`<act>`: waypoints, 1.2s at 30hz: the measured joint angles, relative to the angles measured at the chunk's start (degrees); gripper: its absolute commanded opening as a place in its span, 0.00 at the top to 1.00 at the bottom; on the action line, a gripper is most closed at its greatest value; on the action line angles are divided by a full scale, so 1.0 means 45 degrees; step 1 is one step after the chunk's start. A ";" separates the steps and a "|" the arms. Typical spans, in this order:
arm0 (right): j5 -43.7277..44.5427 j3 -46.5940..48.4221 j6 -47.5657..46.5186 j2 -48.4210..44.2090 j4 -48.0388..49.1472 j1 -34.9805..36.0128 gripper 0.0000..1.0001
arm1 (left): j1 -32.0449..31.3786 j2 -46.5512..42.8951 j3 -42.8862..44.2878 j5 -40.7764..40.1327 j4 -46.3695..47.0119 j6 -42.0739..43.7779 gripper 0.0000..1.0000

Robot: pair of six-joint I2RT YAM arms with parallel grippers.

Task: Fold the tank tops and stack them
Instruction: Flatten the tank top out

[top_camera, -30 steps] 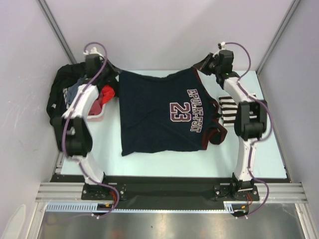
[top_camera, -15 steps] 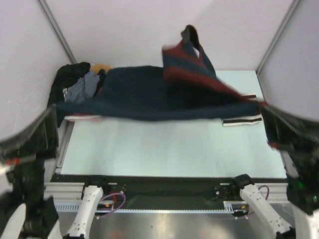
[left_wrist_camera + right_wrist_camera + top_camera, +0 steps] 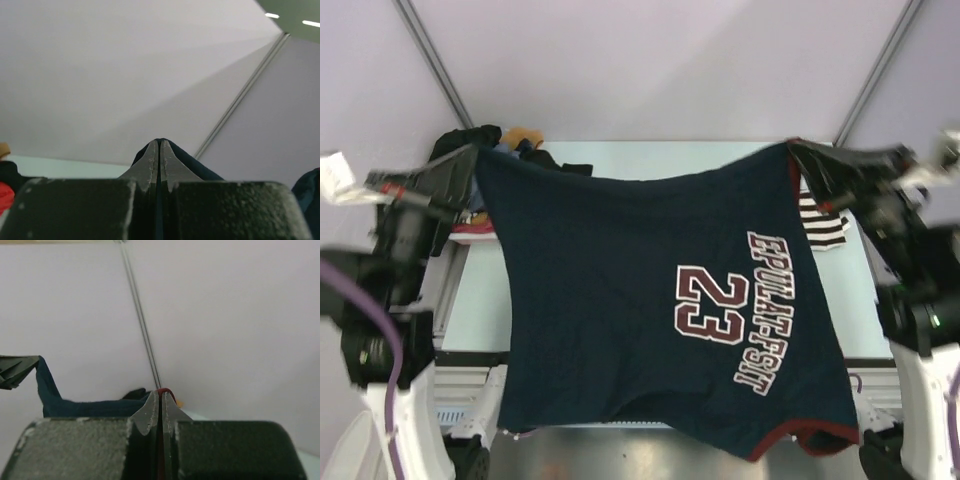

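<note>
Top external view, from the left: a heap of dark clothes (image 3: 485, 145) sits at the far left corner of the table (image 3: 485, 300), over a pale pink basket (image 3: 470, 234). Beside it the left gripper (image 3: 159, 146) is high above the table, its jaws pressed together on a corner of the navy jersey (image 3: 650, 290). Its wrist view shows dark cloth pinched right at the tips. The jersey hangs spread in the air between the two arms, its white-outlined dark red "23" and lettering facing the camera, and a red-trimmed edge at the near right. Past its right edge the striped top (image 3: 820, 220) lies at the table's far right, partly hidden. On the right, the right gripper (image 3: 160, 396) is likewise clamped tight, with a strip of the jersey's dark red trim caught between its tips.
</note>
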 measured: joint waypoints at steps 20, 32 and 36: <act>0.0151 0.1083 -0.0015 0.1069 -0.1729 -0.0015 1.00 | 0.0000 -0.0005 0.1316 0.0296 -0.0923 -0.0015 1.00; -0.0549 0.1389 -0.0005 -0.2569 -0.1715 -0.0078 1.00 | 0.0000 -0.2259 0.1851 0.0175 -0.1613 -0.0029 1.00; -0.0379 0.1933 0.0015 -0.1632 -0.2084 -0.0117 1.00 | 0.0000 -0.1724 0.1831 0.0248 -0.1855 -0.0019 1.00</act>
